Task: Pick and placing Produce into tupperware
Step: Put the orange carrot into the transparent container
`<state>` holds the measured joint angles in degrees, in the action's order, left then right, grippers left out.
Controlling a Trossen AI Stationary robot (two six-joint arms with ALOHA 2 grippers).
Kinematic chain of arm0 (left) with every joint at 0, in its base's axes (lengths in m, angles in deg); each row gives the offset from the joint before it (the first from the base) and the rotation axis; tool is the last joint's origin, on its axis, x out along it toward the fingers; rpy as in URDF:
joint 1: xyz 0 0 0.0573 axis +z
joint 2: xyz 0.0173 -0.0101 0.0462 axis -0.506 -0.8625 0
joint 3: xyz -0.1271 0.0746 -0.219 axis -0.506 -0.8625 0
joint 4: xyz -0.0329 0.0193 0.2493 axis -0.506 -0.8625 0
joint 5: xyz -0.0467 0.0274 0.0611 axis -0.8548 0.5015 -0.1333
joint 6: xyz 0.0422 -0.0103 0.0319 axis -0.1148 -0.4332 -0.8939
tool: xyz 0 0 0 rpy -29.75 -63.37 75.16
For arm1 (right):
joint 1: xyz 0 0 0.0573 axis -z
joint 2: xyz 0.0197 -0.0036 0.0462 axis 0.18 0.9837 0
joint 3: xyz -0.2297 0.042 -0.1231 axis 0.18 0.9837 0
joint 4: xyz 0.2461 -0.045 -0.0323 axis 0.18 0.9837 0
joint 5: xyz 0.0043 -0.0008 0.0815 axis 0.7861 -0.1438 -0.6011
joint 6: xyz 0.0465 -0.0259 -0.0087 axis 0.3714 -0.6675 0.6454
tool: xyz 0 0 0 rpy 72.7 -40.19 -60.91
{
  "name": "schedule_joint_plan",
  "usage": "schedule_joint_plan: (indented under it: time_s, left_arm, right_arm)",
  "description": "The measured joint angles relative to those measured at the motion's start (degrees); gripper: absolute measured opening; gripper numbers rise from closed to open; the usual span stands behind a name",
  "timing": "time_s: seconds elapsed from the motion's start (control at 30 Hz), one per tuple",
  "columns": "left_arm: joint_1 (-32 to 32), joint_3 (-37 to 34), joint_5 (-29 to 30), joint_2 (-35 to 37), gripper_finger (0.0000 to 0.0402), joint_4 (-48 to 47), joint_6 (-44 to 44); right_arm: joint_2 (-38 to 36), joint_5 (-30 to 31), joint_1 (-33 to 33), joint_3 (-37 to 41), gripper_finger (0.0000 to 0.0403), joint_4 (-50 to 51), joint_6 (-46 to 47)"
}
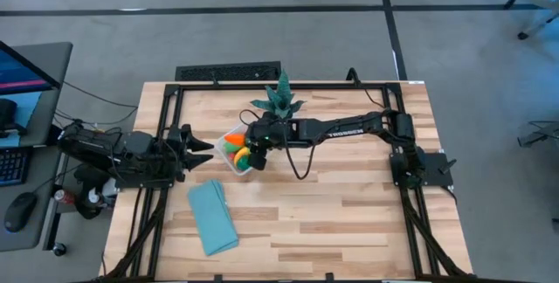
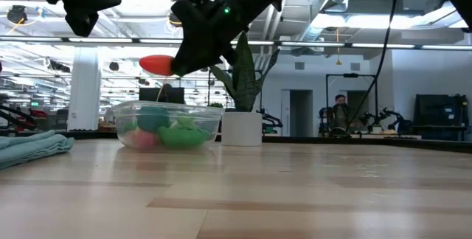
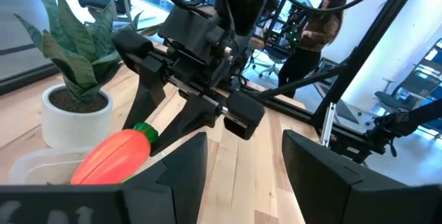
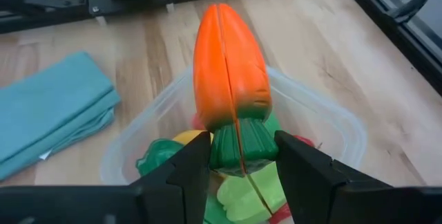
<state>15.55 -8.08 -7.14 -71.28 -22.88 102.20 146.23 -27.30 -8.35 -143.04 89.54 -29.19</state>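
We see the right gripper [image 4: 238, 156], at the centre of the high view, clamped on the green stem end of a toy carrot [image 4: 230, 72]; the two dark fingers press that leafy stub from either side, and the smooth orange body, tapered to a blunt tip and split by a moulded seam, juts out beyond them. In the low view the carrot [image 2: 156, 64] hangs in the upper left of the frame, clear above the tupperware [image 2: 168, 125]. This container is a shallow tub of clear plastic with rounded corners; in it lie glossy pieces of produce [image 4: 243, 196] in green, yellow, pink and red. Just behind the tub in the low view stands a plant [image 2: 245, 68] with stiff pointed leaves in a plain white pot. A folded teal cloth [image 1: 212, 217], soft and creased, lies lower left of centre on the pale wooden table [image 1: 349, 204]. The left gripper [image 1: 203, 150] waits at centre left, its fingers apart and empty.
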Motion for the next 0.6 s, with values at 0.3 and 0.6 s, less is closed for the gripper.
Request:
schedule_joint_plan:
  time_s: [0.3,0.6]
  left_arm:
    - [-0.02,0.00,0.46,0.00,0.0178,0.00,-0.31]
    - [-0.02,0.00,1.42,0.00,0.0178,0.07,-0.94]
  right_arm:
    - [0.05,0.07,0.00,0.00,0.0143,-1.46,-0.85]
    - [3.59,0.24,-0.07,0.05,0.0147,-5.24,2.02]
